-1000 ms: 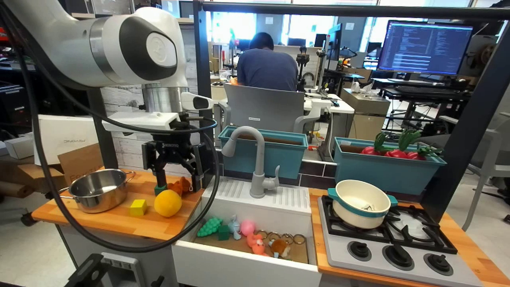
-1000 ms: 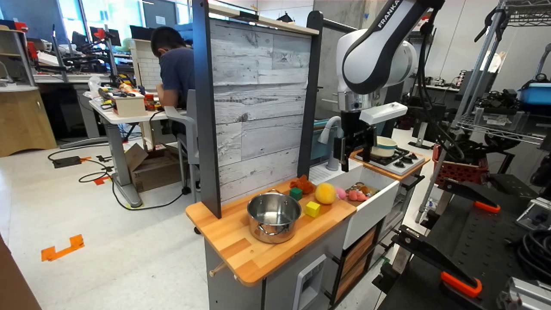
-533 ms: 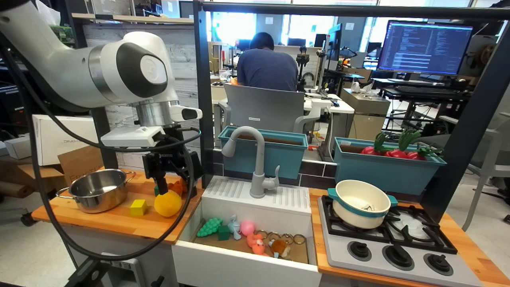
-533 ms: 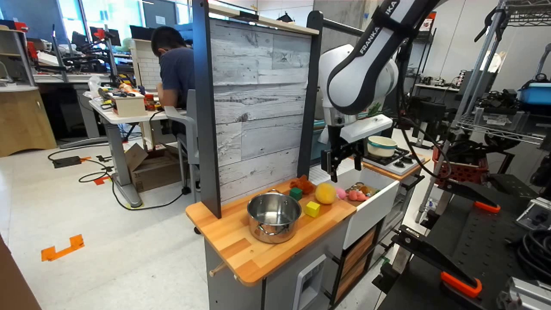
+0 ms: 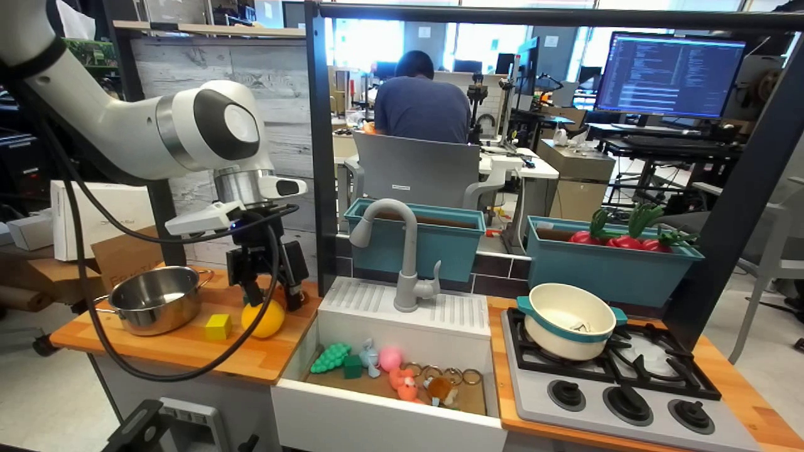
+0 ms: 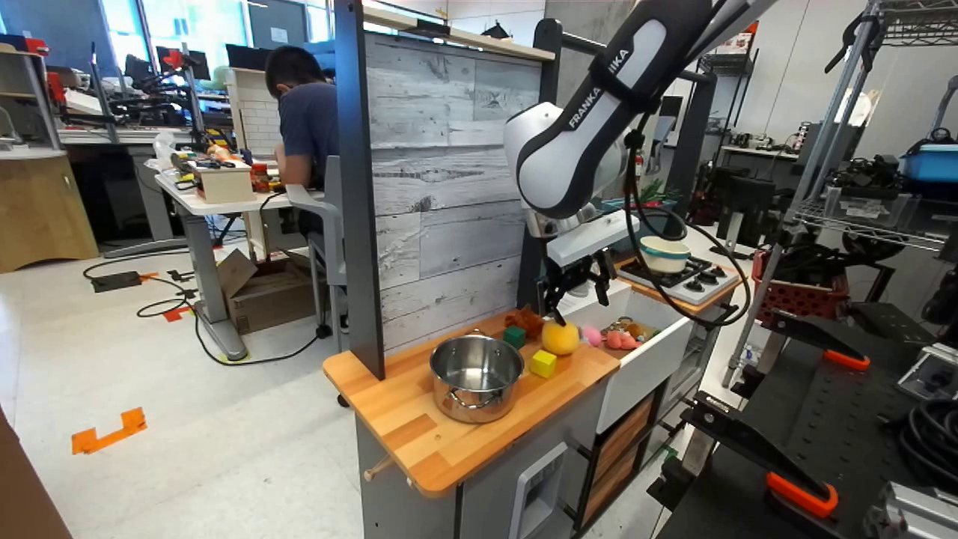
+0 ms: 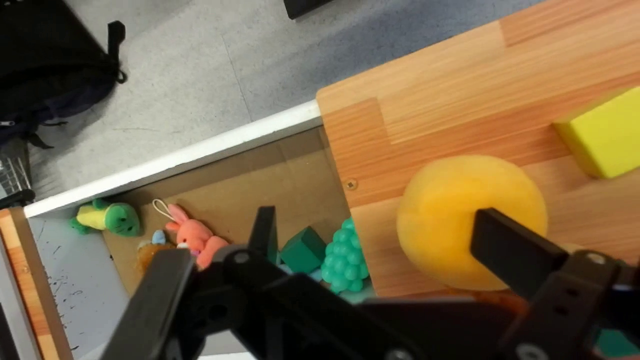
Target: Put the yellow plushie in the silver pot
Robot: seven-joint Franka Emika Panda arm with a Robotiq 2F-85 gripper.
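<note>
The yellow plushie (image 5: 270, 319) sits on the wooden counter in both exterior views (image 6: 561, 340) and in the wrist view (image 7: 445, 200). The silver pot (image 5: 166, 319) stands upright further along the same counter, also in an exterior view (image 6: 473, 408); it is out of the wrist view. My gripper (image 5: 274, 300) is open and empty, tilted, over the plushie's sink side. In the wrist view its jaws (image 7: 372, 222) stand wide apart. One finger (image 7: 515, 250) overlaps the plushie's top and seems to touch it. The other finger (image 7: 263, 230) is over the sink.
A yellow block (image 6: 543, 363) lies between plushie and pot. A green block (image 6: 514, 337) and an orange-red item (image 6: 525, 323) lie behind the plushie. The sink (image 5: 389, 420) beside it holds several toys; a faucet (image 5: 409, 251) stands behind. A cream pot (image 5: 559, 339) is on the stove.
My gripper has come down and towards the counter, tilting, with its jaws still open. The plushie has shifted slightly towards the pot side.
</note>
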